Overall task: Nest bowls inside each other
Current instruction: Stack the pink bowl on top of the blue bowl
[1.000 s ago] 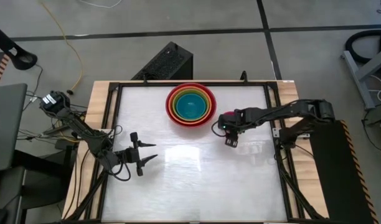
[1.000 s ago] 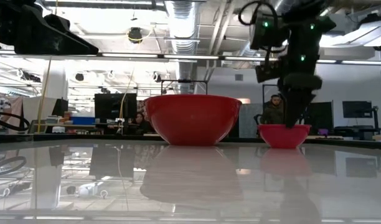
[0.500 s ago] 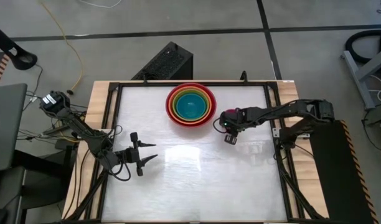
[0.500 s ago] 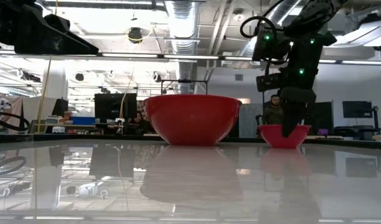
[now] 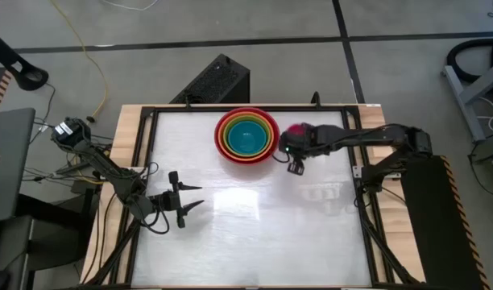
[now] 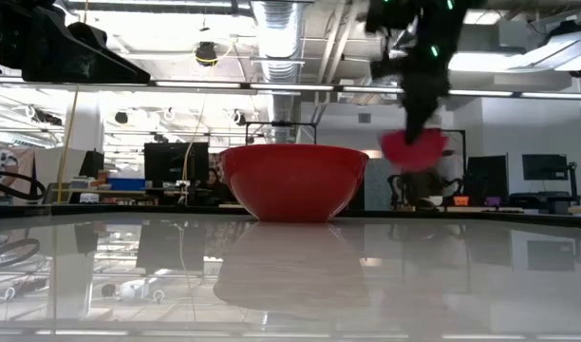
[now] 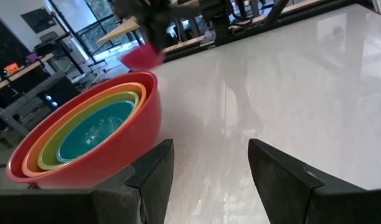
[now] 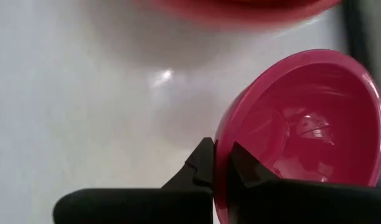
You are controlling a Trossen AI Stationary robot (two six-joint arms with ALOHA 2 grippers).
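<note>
A nest of bowls, red outermost (image 5: 225, 145), then orange, lime green and teal (image 5: 246, 138), stands on its base at the table's far middle, also in the left wrist view (image 7: 84, 134). The small magenta pink bowl (image 5: 296, 130) hangs in the air just right of that nest, seen in the low view (image 6: 413, 148) above table height, with my right gripper (image 5: 292, 143) shut on it. My left gripper (image 5: 190, 203) waits open near the table's left side, pointing across the table with nothing between its fingers (image 7: 209, 180). My right gripper pinches the pink bowl's rim (image 8: 220, 144) between its two fingers, one finger (image 8: 249, 171) inside the bowl and one (image 8: 200, 163) outside. The fingers slant steeply down from above. The bowl hangs tilted below them, lifted clear of the table.
A black frame (image 5: 355, 165) borders the white tabletop. A black box (image 5: 216, 80) sits on the floor beyond the far edge. Bare tabletop (image 5: 263, 234) lies between the two arms and toward the near edge. The low view shows a workshop with people behind the table.
My right gripper has shut on the pink bowl's rim, then risen and gone toward the far edge and the nested bowls. The pink bowl, which stood on the table, is now lifted clear and tipped.
</note>
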